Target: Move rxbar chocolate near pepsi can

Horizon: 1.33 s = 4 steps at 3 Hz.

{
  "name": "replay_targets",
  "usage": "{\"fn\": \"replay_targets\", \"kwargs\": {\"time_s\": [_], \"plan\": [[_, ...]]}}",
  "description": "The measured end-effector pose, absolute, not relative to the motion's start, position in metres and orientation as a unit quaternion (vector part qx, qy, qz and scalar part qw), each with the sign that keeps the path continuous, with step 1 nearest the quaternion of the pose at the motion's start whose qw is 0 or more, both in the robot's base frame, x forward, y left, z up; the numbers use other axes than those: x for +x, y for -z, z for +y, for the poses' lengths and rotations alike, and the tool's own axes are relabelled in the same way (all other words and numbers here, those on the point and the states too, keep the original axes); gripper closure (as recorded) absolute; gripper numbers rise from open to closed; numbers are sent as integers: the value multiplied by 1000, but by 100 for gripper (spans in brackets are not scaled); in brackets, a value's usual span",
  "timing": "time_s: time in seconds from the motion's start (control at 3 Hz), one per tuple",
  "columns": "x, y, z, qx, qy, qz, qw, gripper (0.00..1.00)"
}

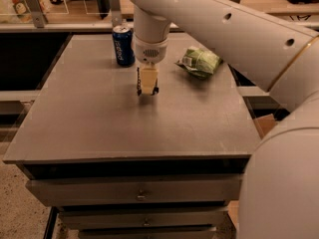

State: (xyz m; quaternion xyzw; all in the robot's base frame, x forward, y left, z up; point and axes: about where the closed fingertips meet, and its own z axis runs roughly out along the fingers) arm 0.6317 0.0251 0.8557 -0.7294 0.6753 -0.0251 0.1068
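Camera view: one frame, looking down across a grey table (99,123) with a white robot arm (224,29) reaching in from the right.
Jaws: pressed closed on the rxbar chocolate (138,81), which hangs upright and edge-on along their left side.
Gripper: one gripper (147,89), pointing straight down over the middle of the table, its tips just above the surface.
Rxbar chocolate: one, seen only as a thin dark strip; its white text is too small to read, and the pale fingers cover the rest.
Pepsi can: one pepsi can (123,46), upright near the table's far edge, behind and slightly left of the gripper, close to it but not touching.
Green snack bag: one green snack bag (199,62), lying on the table to the right of the gripper, apart from it.
Drawers: three drawer fronts (139,190) under the tabletop, the upper two each with a small knob; the lowest one is cut off by the frame.
Hidden: the arm's lower section blocks the bottom-right corner and the table's right edge.
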Motion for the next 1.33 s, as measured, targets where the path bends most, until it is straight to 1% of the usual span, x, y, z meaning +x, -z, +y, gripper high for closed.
{"fn": "replay_targets", "kwargs": {"time_s": [0.67,1.0,1.33], "plan": [[677,-856,33,-638,32,753,157,100],[693,-850,32,-578,23,791,198,100],[700,-852,37,-562,19,798,215,100]]}}
